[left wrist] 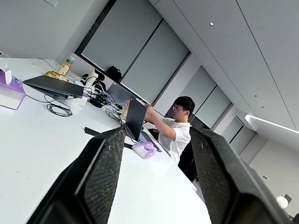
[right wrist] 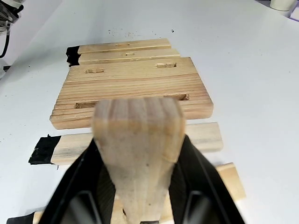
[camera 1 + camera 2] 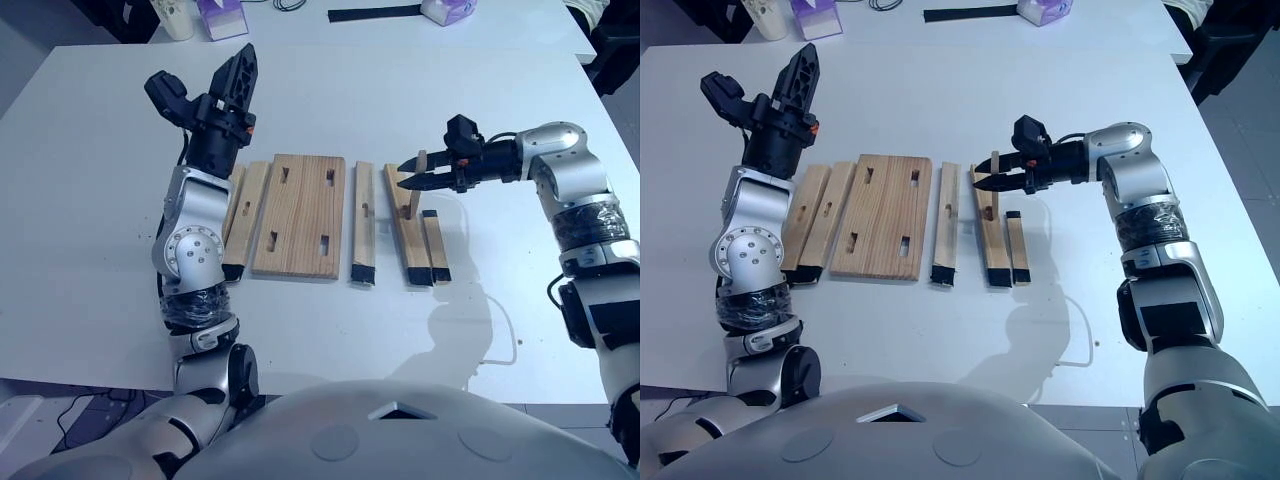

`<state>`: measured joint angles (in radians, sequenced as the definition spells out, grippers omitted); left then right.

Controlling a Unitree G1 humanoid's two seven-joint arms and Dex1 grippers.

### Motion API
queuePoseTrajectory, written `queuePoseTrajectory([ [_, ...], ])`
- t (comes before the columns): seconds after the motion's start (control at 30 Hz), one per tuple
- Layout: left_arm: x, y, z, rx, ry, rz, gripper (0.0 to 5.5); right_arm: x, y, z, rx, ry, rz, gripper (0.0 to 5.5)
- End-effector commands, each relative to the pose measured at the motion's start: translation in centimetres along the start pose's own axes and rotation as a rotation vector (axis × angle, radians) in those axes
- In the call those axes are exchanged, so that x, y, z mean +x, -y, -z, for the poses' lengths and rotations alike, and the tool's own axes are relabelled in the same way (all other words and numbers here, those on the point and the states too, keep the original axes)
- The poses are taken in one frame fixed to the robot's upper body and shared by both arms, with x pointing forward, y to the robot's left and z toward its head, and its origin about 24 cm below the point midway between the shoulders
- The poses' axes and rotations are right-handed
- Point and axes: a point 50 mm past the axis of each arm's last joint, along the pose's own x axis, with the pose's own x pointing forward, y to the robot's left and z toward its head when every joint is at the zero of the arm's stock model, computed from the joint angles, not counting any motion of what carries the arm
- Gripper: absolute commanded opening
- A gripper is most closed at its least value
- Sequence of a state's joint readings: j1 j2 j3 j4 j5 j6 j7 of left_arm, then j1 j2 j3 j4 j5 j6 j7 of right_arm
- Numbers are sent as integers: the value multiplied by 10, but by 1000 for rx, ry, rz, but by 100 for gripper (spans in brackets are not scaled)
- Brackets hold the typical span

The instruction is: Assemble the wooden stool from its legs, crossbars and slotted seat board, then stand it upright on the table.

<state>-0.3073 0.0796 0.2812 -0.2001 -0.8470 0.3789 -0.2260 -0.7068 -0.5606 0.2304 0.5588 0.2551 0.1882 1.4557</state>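
Seat board (image 3: 298,215) between legs (image 3: 362,225) on table (image 3: 90,290)

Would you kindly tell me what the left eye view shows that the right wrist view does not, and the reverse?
Only the left eye view shows the left gripper, raised open above the table, and how the crossbar stands upright over the rightmost leg. Only the right wrist view shows the crossbar's end grain close up, clamped between the right gripper fingers. Both show the slotted seat board lying flat with legs on either side.
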Motion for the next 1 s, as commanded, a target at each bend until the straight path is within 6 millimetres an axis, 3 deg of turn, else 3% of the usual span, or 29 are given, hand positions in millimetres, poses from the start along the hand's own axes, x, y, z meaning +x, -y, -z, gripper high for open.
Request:
queuePoseTrajectory([
  [0.03,2,3,2,-5,-28,39,252,-1,2,-9,-41,15,-5,130],
  [0.27,1,8,4,-14,-36,79,252,-10,3,-17,-53,22,-24,130],
  [0.67,-1,8,8,-2,-60,88,252,-2,-1,-18,-76,38,-107,130],
  [1.0,-5,8,15,8,-80,96,252,1,-1,-8,-104,23,-130,130],
])
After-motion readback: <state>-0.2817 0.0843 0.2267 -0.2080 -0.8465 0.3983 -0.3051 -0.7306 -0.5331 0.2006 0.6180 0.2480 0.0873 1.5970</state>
